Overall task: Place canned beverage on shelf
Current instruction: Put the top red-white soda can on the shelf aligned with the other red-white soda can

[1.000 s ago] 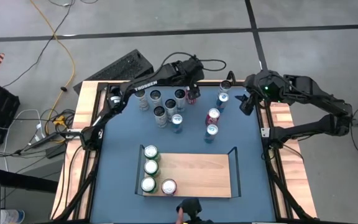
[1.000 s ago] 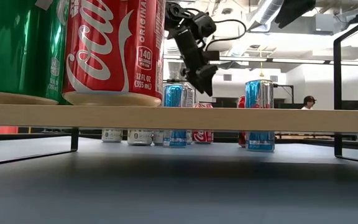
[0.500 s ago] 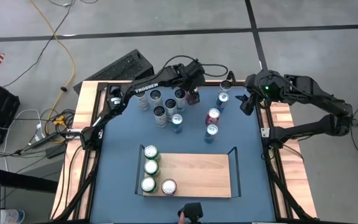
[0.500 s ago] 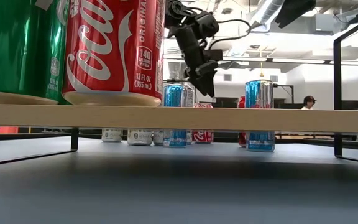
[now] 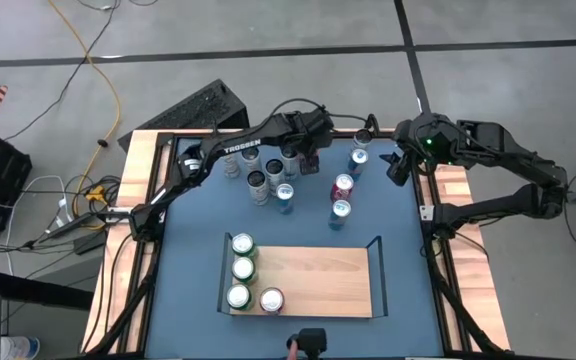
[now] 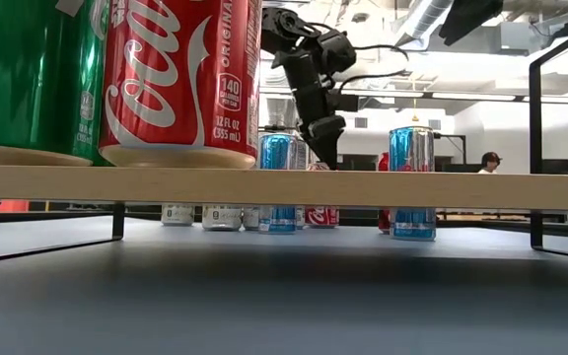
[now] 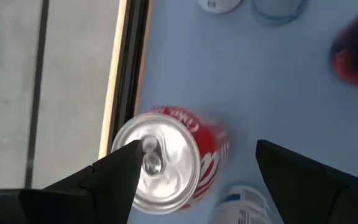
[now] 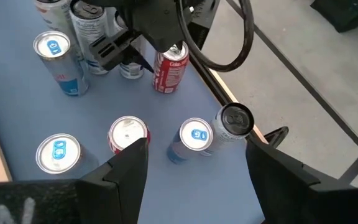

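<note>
We see the left gripper [image 5: 313, 155] poised directly above a red cola can [image 7: 166, 158] standing near the bench's [image 5: 193, 260] far edge, at about twelve o'clock; its fingers [image 7: 104, 180] are spread to either side of the can's top, released and not clamped on it. The right gripper [image 5: 396, 165] waits at roughly two o'clock by the bench's right side, its jaws apart and holding nothing. The shelf [image 5: 318, 280] lies at six o'clock, with four cans along its left end: three green-topped ones [image 5: 242, 246] in a row and a red cola can [image 5: 271, 300] beside the nearest. More cans stand grouped between the grippers and the shelf.
</note>
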